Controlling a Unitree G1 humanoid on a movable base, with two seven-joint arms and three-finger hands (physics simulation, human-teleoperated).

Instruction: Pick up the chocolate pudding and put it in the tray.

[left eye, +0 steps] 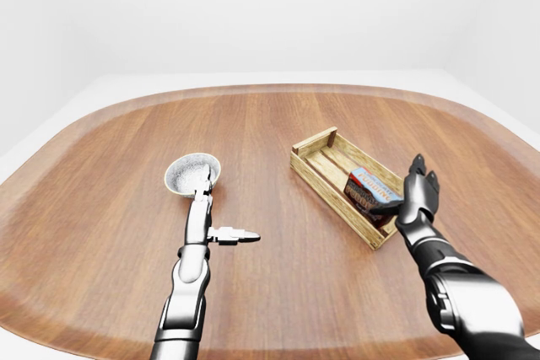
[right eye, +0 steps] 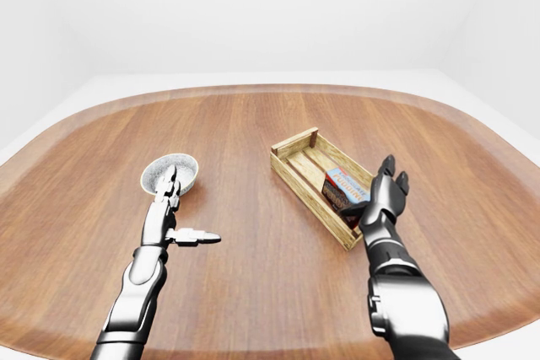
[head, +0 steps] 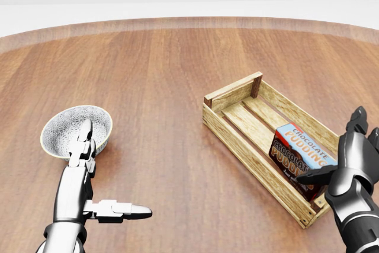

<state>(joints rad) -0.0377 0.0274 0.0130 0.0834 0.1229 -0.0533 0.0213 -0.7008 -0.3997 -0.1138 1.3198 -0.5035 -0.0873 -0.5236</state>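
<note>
chocolate pudding (head: pixel 299 157) inside tray (head: pixel 232 95), right hand (head: pixel 349 164) spread beside its edge
</note>
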